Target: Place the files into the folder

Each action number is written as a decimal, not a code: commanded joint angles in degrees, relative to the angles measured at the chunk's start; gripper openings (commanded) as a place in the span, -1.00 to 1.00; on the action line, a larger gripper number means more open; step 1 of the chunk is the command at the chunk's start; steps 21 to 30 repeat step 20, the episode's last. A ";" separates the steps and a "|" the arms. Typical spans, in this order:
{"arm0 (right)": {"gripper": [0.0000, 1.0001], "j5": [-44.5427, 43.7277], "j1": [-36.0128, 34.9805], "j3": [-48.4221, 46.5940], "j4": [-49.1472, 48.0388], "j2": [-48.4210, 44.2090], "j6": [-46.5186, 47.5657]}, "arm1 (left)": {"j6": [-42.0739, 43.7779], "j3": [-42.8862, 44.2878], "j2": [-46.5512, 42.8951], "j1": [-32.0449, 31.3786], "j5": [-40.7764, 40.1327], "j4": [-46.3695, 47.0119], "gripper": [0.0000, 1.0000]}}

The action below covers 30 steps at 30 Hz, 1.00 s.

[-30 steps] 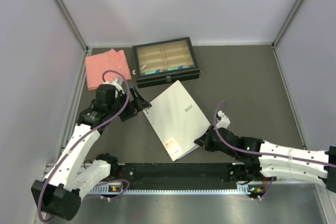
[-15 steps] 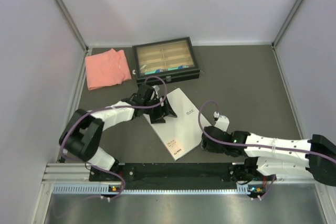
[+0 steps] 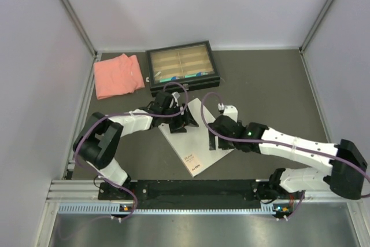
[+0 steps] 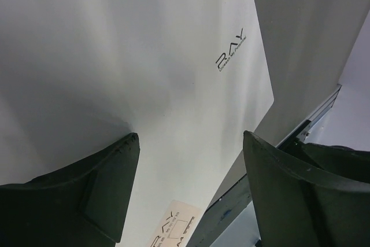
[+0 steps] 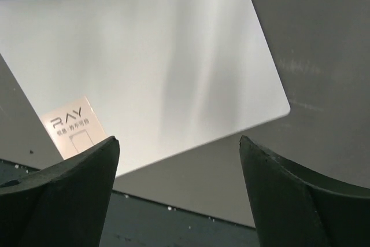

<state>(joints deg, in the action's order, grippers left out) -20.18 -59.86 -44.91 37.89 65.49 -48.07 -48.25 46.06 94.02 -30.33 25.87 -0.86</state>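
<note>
Lying closed and flat on the dark grey table (image 3: 272, 85), the white paper-sized folder (image 3: 192, 143) sits between the two arms, with its small printed label (image 3: 191, 162) at the near corner. The left gripper (image 4: 191, 135) hangs over the folder's far-left part, jaws spread wide and gripping nothing. The right gripper (image 5: 179, 140) hangs over its right edge, also wide and empty. The black-framed tray with tan compartments (image 3: 185, 84) stands just beyond the folder, with small teal items (image 3: 173, 77) in its near row. A folded salmon-pink cloth (image 3: 118, 75) lies left of the tray.

Closed white folder (image 5: 173, 67), end effector (image 5: 178, 140) spread wide
</note>
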 commanded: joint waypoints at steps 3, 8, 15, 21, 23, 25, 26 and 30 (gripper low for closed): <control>0.74 3.23 2.20 -7.38 -4.14 7.27 10.54 | 7.37 3.85 -4.88 0.09 -5.65 -9.40 0.66; 0.98 -0.54 2.46 -8.80 -0.54 1.05 11.95 | 12.55 14.56 -17.25 0.01 -8.72 -23.10 0.79; 0.98 -12.58 2.55 -16.25 14.39 -16.61 13.88 | 16.69 29.16 -34.23 0.01 -14.44 -32.70 0.96; 0.97 -19.17 2.55 -24.51 17.13 -30.31 18.63 | 18.63 38.30 -41.19 0.01 -16.81 -37.19 0.96; 0.97 -19.17 2.55 -24.51 17.13 -30.31 18.63 | 18.63 38.30 -41.19 0.01 -16.81 -37.19 0.96; 0.97 -19.17 2.55 -24.51 17.13 -30.31 18.63 | 18.63 38.30 -41.19 0.01 -16.81 -37.19 0.96; 0.97 -19.17 2.55 -24.51 17.13 -30.31 18.63 | 18.63 38.30 -41.19 0.01 -16.81 -37.19 0.96; 0.97 -19.17 2.55 -24.51 17.13 -30.31 18.63 | 18.63 38.30 -41.19 0.01 -16.81 -37.19 0.96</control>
